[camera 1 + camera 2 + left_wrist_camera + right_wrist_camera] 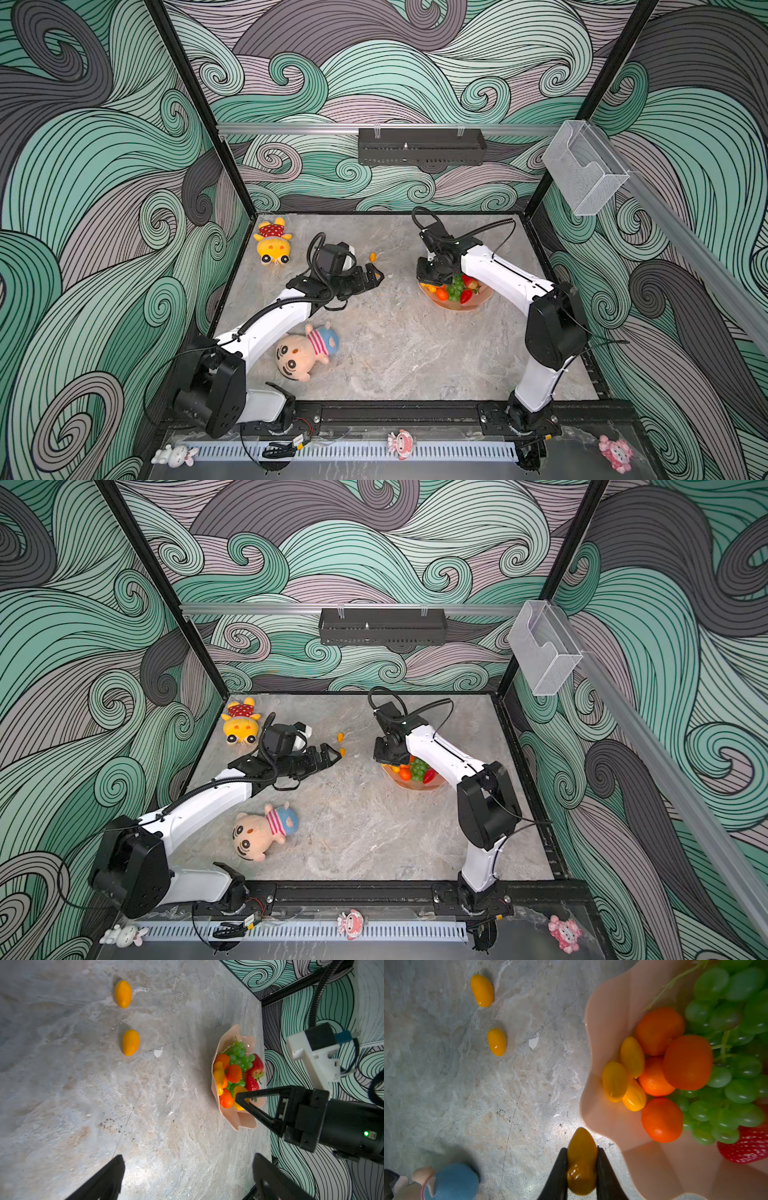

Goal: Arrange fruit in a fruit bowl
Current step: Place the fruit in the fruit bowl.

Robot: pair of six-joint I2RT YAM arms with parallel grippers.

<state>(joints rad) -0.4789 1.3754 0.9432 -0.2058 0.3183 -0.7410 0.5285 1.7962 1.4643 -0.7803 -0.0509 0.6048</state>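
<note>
- Right wrist view: the right gripper has its two black fingers nearly together. They pinch a small oval yellow-orange toy kumquat by its sides, with one end poking out past the tips.
- That held kumquat hangs just outside the wavy rim of the shallow glossy peach-pink fruit bowl. In both top views the right gripper sits at the bowl's edge on the side facing the left arm.
- Inside the bowl lie a green grape bunch, round orange tangerines, three more yellow kumquats and red strawberries.
- A loose kumquat and a second loose kumquat lie on the grey marbled tabletop, well apart from the bowl.
- The left gripper stands wide open and empty. In both top views the second loose kumquat lies near its fingertips.
</note>
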